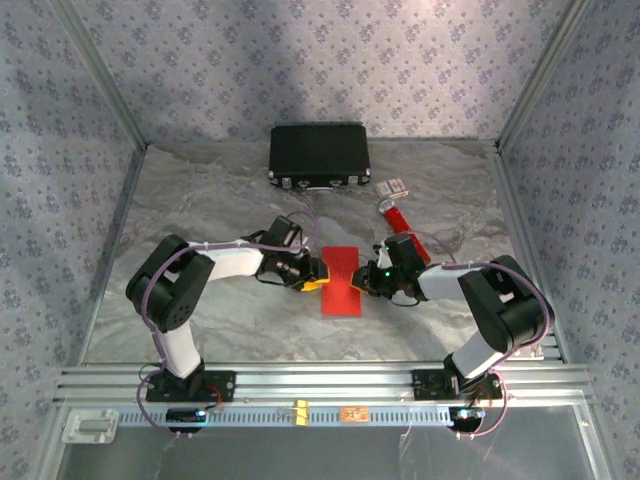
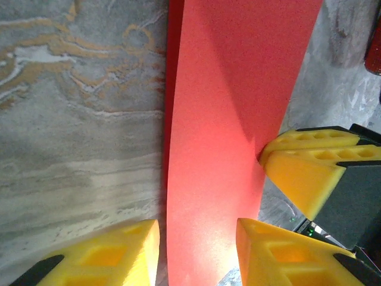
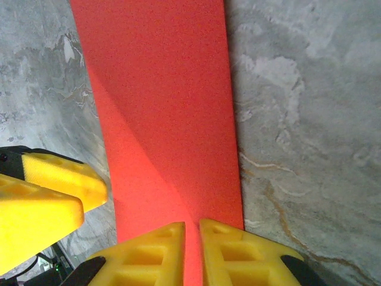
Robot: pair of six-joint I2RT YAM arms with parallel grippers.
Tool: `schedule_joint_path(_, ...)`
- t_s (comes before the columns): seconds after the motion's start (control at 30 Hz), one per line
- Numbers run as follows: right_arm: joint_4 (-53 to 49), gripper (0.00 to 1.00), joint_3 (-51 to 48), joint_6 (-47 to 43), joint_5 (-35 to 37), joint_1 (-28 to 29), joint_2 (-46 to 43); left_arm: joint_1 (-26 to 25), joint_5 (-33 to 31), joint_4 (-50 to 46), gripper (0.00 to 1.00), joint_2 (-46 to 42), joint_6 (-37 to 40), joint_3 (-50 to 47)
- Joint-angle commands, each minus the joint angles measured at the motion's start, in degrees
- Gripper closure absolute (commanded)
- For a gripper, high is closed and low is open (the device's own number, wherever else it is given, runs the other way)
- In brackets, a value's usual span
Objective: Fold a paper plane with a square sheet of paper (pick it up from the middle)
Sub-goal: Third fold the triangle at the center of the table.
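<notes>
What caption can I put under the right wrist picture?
Right pincer is slightly open at the red paper while the left pincer sits beside it.

A black case with metal latches lies at the far edge of the grey marbled table. A small white packet sits just right of it, and a red tube with a white end lies nearer. Patterned wallpaper covers the walls. A yellow clip and an orange tag sit on the aluminium rail.

Grey marbled table, red paper, black case, red tube
</notes>
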Motion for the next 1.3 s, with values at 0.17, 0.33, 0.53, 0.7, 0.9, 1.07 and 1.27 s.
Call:
schedule_joint_path(0.17, -4.94, 0.84, -0.12, 0.52, 3.01, 0.10, 0.87, -1.11, 2.62, -1.91, 0.63, 2.68, 1.57, 2.90)
schedule_joint_path(0.33, -4.87, 0.84, -0.34, 0.55, 3.04, 0.11, 0.87, -1.20, 1.61, -1.65, 0.67, 2.69, 1.20, 2.84)
schedule_joint_path(0.53, -4.81, 0.83, -0.51, 0.61, 3.19, 0.21, 0.25, -1.11, 1.08, 0.01, 0.72, 2.52, -0.19, 1.92)
schedule_joint_path(0.7, -5.23, 0.83, -0.21, 0.66, 3.26, 0.22, -0.16, -0.39, 1.10, 3.63, 0.68, 1.42, -1.66, -0.35)
schedule_joint_path(0.9, -5.50, 0.82, 0.08, 0.61, 3.28, 0.43, -0.21, 0.71, -0.60, 6.16, 0.58, -0.15, -2.64, -2.57)
schedule_joint_path(1.07, -5.56, 0.82, 0.21, 0.65, 3.31, 0.47, -0.21, 1.51, -0.13, 6.82, 0.58, -0.40, -2.48, -2.97)
schedule_joint_path(1.27, -5.38, 0.82, 0.55, 0.64, 3.25, 0.67, 0.14, 1.52, 0.62, 6.61, 0.58, 0.26, -2.68, -2.85)
